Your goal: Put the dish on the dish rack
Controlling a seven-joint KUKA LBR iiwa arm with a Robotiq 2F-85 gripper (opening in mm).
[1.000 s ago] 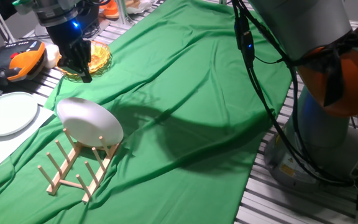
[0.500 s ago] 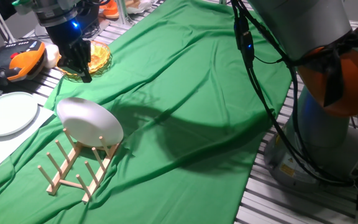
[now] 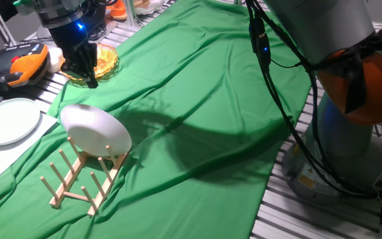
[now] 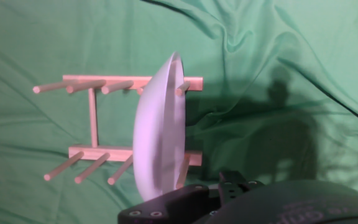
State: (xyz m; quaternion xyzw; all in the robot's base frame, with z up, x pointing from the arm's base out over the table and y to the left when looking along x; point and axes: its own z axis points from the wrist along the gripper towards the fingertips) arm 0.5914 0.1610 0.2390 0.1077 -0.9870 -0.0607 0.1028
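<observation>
A: Where do we log the plain white round plate (image 3: 96,130)?

B: Standing on edge, tilted, between end pegs of the small light-wood folding rack (image 3: 78,178) on green cloth (image 3: 204,99).

A: Black two-finger gripper (image 3: 89,77)?

B: Raised above, apart from plate; we cannot tell finger spacing.

The arm reaches over the table, its end effector (image 3: 88,74) pointing down, holding nothing.

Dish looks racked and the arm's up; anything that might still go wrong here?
Two risks, as judgements. The dish sits tilted in the end slot of the dish rack, so a nudge might tip it off that end. The gripper hangs above the racked dish; a careless retreat might clip it.
</observation>
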